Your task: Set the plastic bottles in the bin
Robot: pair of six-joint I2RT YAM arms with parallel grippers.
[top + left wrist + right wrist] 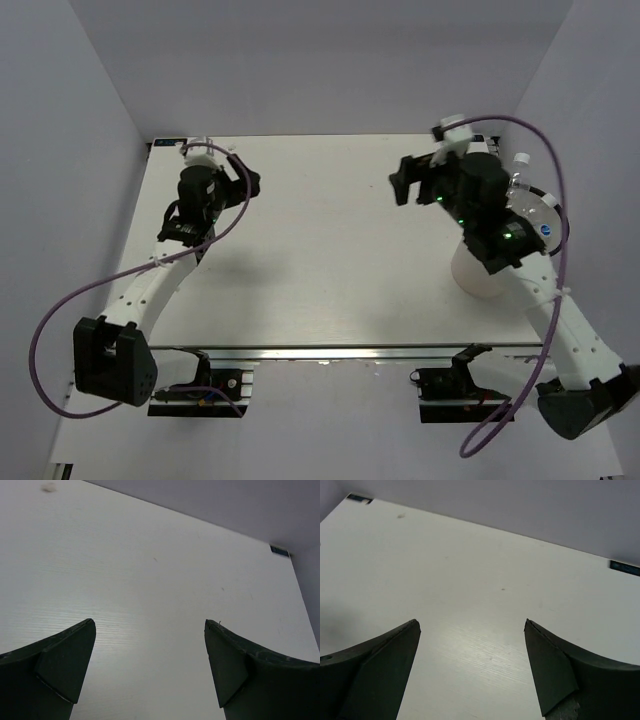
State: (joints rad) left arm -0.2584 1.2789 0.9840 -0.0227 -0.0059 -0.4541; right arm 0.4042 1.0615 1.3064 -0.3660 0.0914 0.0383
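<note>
The bin (476, 276) stands at the right of the table, mostly hidden under my right arm; part of its thin black rim shows. Inside it I see a clear bottle with a white cap (520, 160) and a blue bottle part (547, 228); any other bottles are hidden. My right gripper (403, 184) is open and empty, left of the bin over bare table (470, 630). My left gripper (252, 183) is open and empty at the far left over bare table (150, 625). No bottle shows in either wrist view.
White walls close in the table at the back and both sides. Small dark markers sit at the table's far corners (279, 550) (359, 499) (624, 567). A metal rail (330, 352) runs along the near edge by the arm bases.
</note>
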